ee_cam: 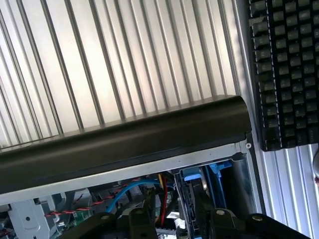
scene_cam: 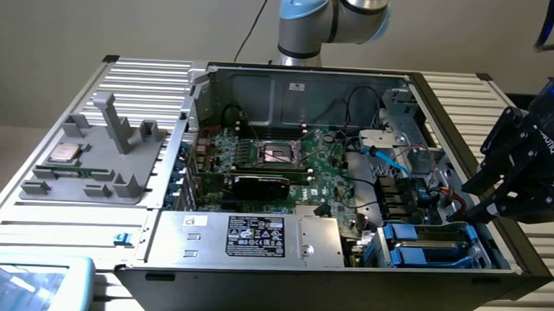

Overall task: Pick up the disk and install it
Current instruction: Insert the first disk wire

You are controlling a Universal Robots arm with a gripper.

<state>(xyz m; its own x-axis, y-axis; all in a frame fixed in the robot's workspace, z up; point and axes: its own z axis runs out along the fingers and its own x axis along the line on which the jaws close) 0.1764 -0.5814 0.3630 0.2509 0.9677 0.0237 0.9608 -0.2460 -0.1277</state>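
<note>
The disk [scene_cam: 437, 239], grey with bright blue rails, sits in the drive bay at the front corner of the open computer case [scene_cam: 298, 94], on the exterior view's right. My black gripper [scene_cam: 476, 201] hangs over the case's side wall just above and beside that bay. In the wrist view my gripper [ee_cam: 174, 199] points down into the case. Its two fingers [ee_cam: 200, 199] stand apart, with red and yellow cables showing through the gap. Blue plastic of the disk's rail [ee_cam: 192, 175] lies just beyond one fingertip.
The case's black side rim [ee_cam: 124, 134] runs under my wrist. A grey power supply box [scene_cam: 246, 237] and the motherboard [scene_cam: 277, 155] fill the case. A grey fixture [scene_cam: 92, 163] holding a small chip [scene_cam: 65, 152] sits on the ribbed table. A keyboard [ee_cam: 286, 74] lies outside the case.
</note>
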